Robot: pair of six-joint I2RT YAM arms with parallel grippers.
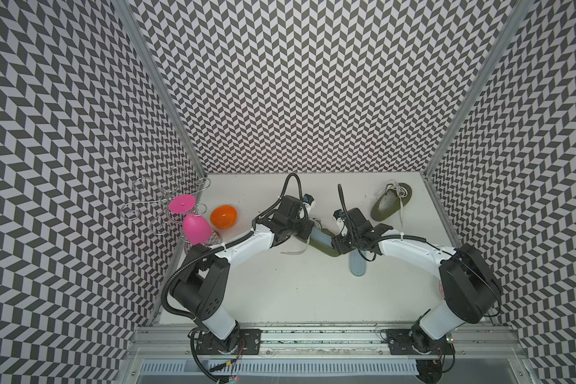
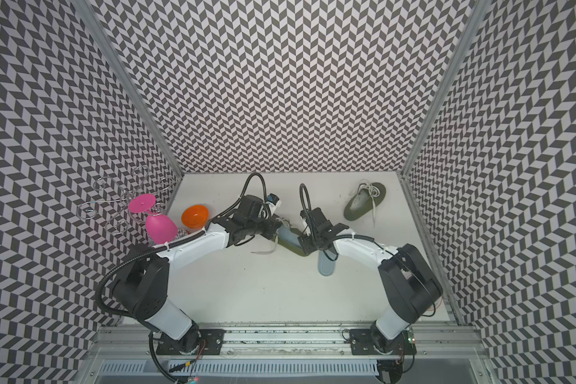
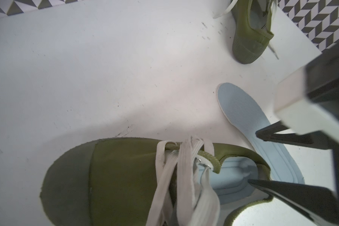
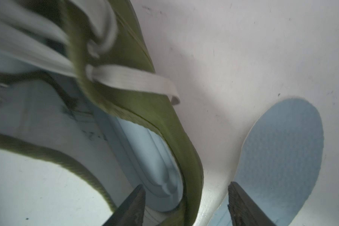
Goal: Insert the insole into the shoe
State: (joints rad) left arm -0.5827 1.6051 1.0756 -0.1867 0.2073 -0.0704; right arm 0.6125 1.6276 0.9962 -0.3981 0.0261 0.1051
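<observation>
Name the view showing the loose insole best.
Left wrist: the loose insole shows nearly full length. Right wrist shows only its textured end. In both top views it is small, partly under the right arm.

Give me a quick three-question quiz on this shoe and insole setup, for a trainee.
1. How many shoes are on the table?
2. True or false: the right gripper is shut.
3. Where is the loose insole? A on the table; B inside a shoe; C in the right gripper.
Key: 1 two, the near shoe and the far shoe; 2 false, it is open; 3 A.
</observation>
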